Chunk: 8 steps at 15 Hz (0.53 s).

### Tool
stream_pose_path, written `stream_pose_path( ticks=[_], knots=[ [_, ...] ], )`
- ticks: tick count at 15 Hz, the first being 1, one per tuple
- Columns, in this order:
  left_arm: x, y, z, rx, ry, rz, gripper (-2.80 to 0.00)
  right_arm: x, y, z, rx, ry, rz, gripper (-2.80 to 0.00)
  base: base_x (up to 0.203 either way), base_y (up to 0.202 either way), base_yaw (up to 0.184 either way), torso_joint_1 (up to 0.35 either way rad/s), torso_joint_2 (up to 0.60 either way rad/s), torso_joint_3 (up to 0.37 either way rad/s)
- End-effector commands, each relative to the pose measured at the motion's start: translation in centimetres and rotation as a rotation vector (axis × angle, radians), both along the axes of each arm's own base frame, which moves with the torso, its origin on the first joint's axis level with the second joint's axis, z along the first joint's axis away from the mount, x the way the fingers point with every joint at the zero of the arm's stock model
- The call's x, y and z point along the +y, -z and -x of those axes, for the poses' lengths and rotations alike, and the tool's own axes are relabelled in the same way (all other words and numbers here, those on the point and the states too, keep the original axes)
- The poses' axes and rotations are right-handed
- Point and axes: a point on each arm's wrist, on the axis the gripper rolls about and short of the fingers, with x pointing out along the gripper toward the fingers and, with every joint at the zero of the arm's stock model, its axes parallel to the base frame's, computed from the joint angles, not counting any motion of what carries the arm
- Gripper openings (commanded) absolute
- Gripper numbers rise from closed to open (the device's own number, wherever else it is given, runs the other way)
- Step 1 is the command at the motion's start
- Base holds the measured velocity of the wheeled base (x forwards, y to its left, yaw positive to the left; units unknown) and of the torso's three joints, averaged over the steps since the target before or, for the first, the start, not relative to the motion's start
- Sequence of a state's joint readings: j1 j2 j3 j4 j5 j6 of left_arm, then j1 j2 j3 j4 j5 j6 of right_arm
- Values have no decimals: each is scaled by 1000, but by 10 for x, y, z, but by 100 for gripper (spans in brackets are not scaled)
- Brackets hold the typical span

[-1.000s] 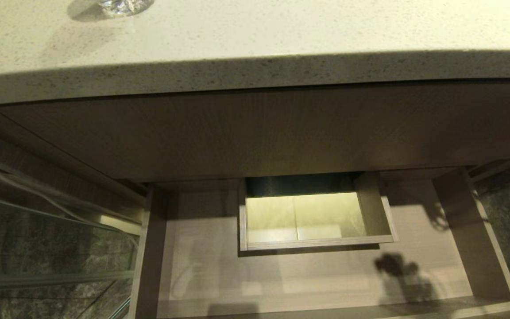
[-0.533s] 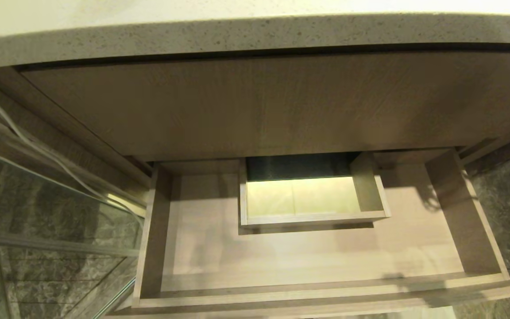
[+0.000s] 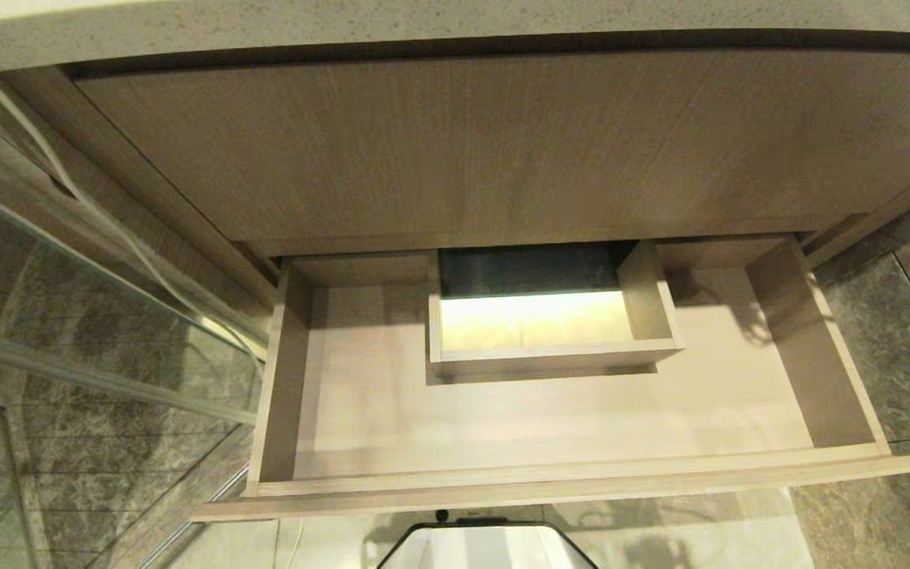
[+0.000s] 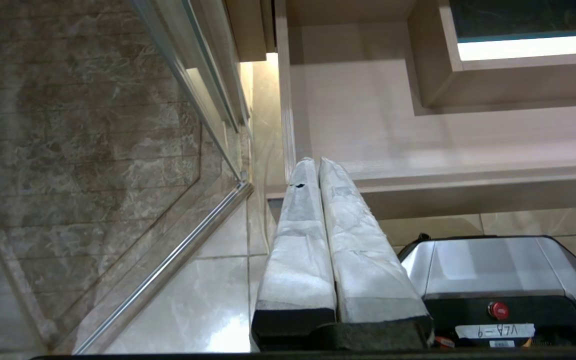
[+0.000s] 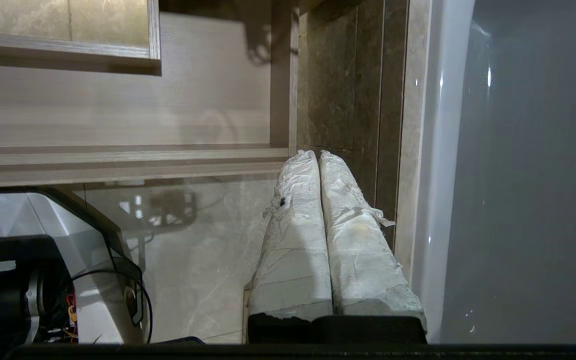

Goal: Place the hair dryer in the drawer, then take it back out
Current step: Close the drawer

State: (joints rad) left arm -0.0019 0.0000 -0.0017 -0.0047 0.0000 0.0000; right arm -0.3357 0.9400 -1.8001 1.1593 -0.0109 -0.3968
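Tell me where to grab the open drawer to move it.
Grip the drawer by its front panel's top edge, mid-width, coming from above, one finger inside, one outside. It is a thin straight board with no handle showing, and the boxed cut-out sits well behind it.

I see the drawer (image 3: pixel 550 411) in matt pale wood grain. Above it, the counter edge (image 3: pixel 455 32) looks speckled stone. Beside the drawer, the floor tiles (image 3: pixel 897 316) are veined, polished marble, and the glass panel (image 3: pixel 68 316) is glossy.
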Motion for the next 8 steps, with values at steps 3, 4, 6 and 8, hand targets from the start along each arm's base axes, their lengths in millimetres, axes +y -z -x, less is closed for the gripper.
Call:
stream_pose_path(
  ticks=[3, 4, 6, 8],
  knots=[
    [0, 0, 0, 0, 0, 0, -280, 2, 7, 6, 15, 0, -4, -280, 0, 0, 0, -274, 354, 58],
    [0, 0, 0, 2, 0, 0, -280, 2, 9, 6, 19, 0, -6, -280, 0, 0, 0, -310, 435, 105],
    [0, 0, 0, 0, 0, 0, -280, 2, 12, 7, 27, 3, -8, -280, 0, 0, 0, -260, 378, 149],
    [0, 0, 0, 2, 0, 0, -280, 3, 17, 8, 47, 6, -15, -280, 0, 0, 0, -118, 375, 248]
  ],
)
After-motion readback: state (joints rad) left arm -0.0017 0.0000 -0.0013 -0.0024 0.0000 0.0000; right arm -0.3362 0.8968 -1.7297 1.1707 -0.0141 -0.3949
